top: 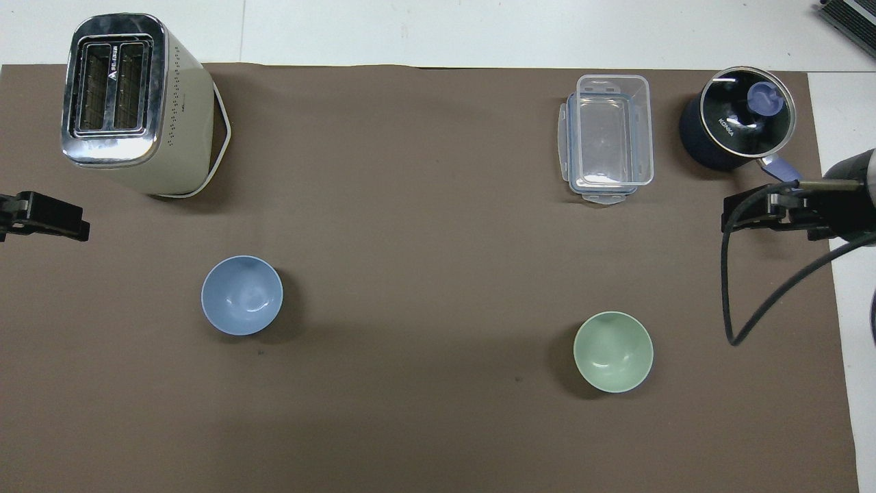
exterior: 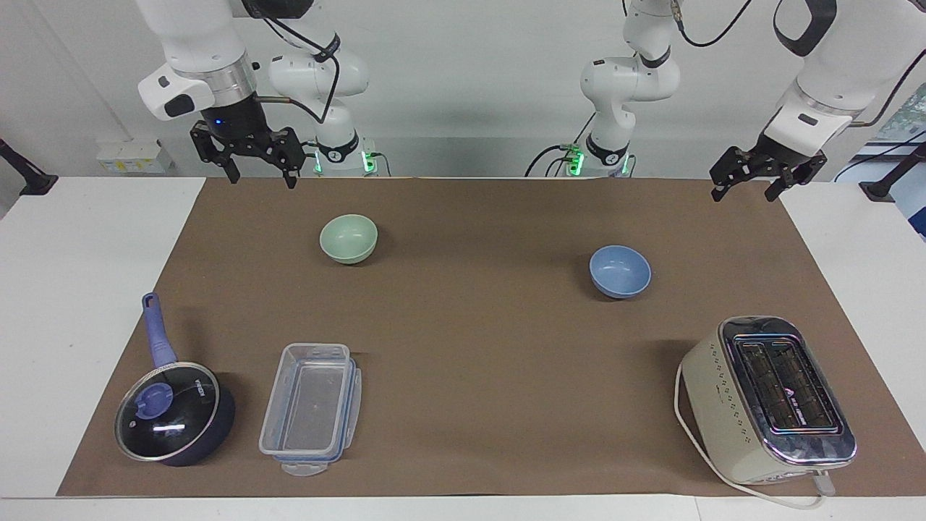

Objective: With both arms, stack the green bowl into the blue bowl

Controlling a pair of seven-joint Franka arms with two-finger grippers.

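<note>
Both sets of jaws are spread and empty: right gripper (exterior: pixel 260 168) and left gripper (exterior: pixel 768 176) are raised over the robot-side corners of the worktop (exterior: pixel 470 347). Green bowl (exterior: pixel 349 238) and blue bowl (exterior: pixel 620 271) are set well apart (neither touched).

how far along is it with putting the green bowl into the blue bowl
Nothing looks done yet. The green bowl and the blue bowl sit apart on the brown mat, both upright and empty. Nothing is in hand: the right end effector and the left end effector hang open above the mat's edge. Grasping, carrying and stacking remain.
</note>
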